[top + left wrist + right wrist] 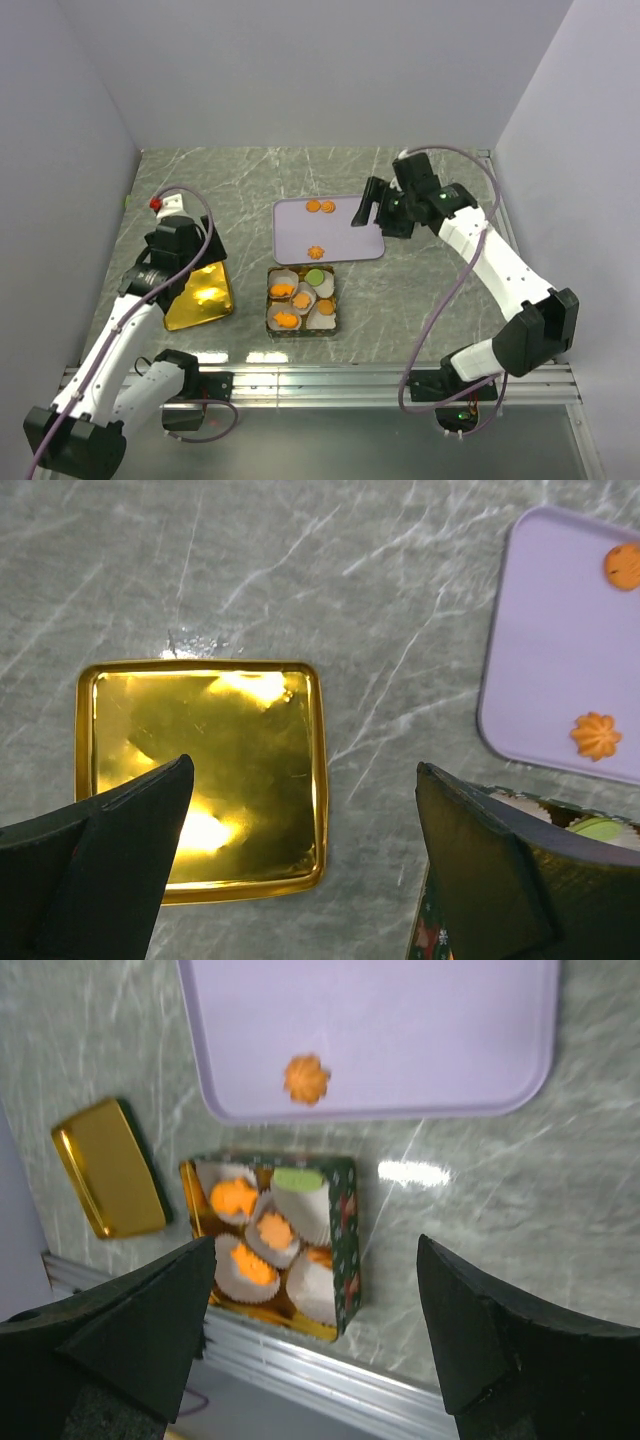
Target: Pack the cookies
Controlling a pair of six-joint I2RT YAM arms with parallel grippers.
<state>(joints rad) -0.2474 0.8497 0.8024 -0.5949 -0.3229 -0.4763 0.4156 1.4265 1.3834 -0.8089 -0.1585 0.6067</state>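
I am reading the left jaws as spread wide and pinching nothing, hovering over the gold lid (230, 740). The lid is lying flat on the desk (430, 270) at the near left.

The right jaws are likewise standing spread with nothing between them. They are hanging above the right part of the lavender tray (350, 240), which is sitting at the centre of the desk.

Three of the cookies (316, 250) are lying loose on that tray. Two orange ones are sitting side by side by its far edge. One flower-shaped orange one is lying by its near edge.

Just near of the tray, the square tin (333, 300) is sitting open and filled with white paper cups (322, 316). Orange cookies are resting in several of the cups. A light-green cookie (315, 276) is sitting in the far right cup. The gold lid is lying apart from the tin, to its left.
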